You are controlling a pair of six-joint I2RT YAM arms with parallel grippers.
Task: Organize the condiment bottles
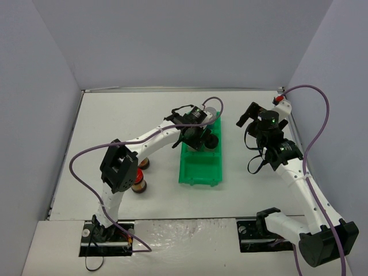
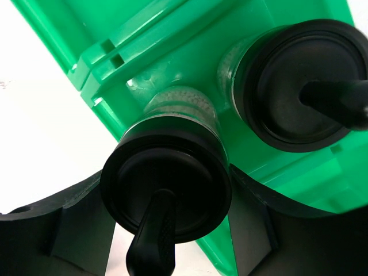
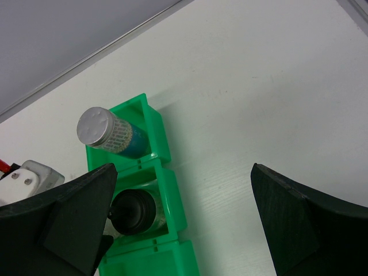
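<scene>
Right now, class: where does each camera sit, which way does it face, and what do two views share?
Top: above and behind, looking down on table, green bin, left arm, right arm.
Left wrist: looking down, close on a black-capped jar gripped in the left claw.
Right wrist: looking down between the open right claw at a silver-capped jar.
Shared: all three show the bin.

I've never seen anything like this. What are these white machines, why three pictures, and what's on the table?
They are two white robot arms bolted to a table, each ending in a two-finger gripper. One picture looks down from above; the other two come from cameras on the wrists. The left gripper clasps a black-capped jar at a green bin, beside a second black-capped jar. A silver-capped jar sits in the bin's end compartment. The right gripper is open and empty. A red-capped jar stands beside the left arm.
</scene>
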